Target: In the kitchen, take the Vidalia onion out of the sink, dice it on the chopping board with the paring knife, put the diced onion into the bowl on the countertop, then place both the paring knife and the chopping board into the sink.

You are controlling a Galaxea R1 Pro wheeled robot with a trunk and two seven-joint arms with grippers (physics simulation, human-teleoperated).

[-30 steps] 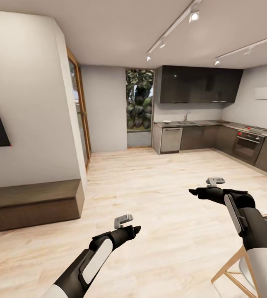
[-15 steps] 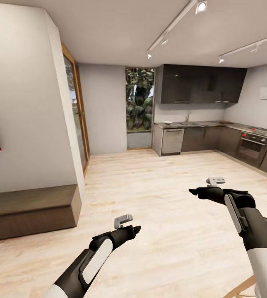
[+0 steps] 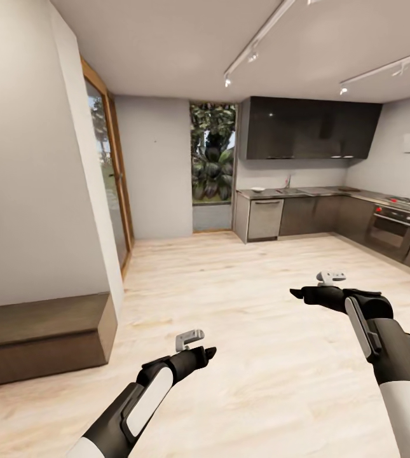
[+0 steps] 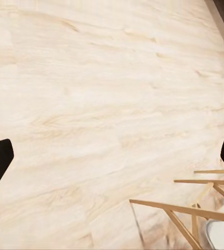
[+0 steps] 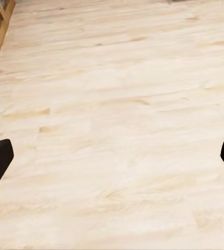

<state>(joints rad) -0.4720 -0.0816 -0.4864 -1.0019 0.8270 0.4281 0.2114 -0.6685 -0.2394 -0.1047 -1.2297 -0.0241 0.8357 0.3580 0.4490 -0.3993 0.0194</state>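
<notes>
Far across the room runs the kitchen's grey countertop (image 3: 306, 191), with a thin tap (image 3: 287, 180) marking the sink. A small white shape (image 3: 257, 189) on the counter looks like the bowl. The onion, paring knife and chopping board are too far off to make out. My left gripper (image 3: 210, 351) hangs low over the wooden floor, and the left wrist view shows it (image 4: 112, 161) open and empty. My right gripper (image 3: 295, 293) is held higher on the right side. It (image 5: 112, 156) is also open, with nothing between its fingers.
A white wall corner (image 3: 71, 159) and a low wooden bench (image 3: 39, 337) stand close at left, beside a wood-framed glass door (image 3: 106, 172). Pale plank floor (image 3: 243, 273) stretches to the kitchen cabinets, dishwasher (image 3: 265, 218) and oven (image 3: 389, 229). Wooden chair legs (image 4: 195, 208) lie off to my right.
The whole view has shifted: the left wall and bench slid leftward, the black wall screen and the chair at lower right left the picture. Both arms keep the same pose.
</notes>
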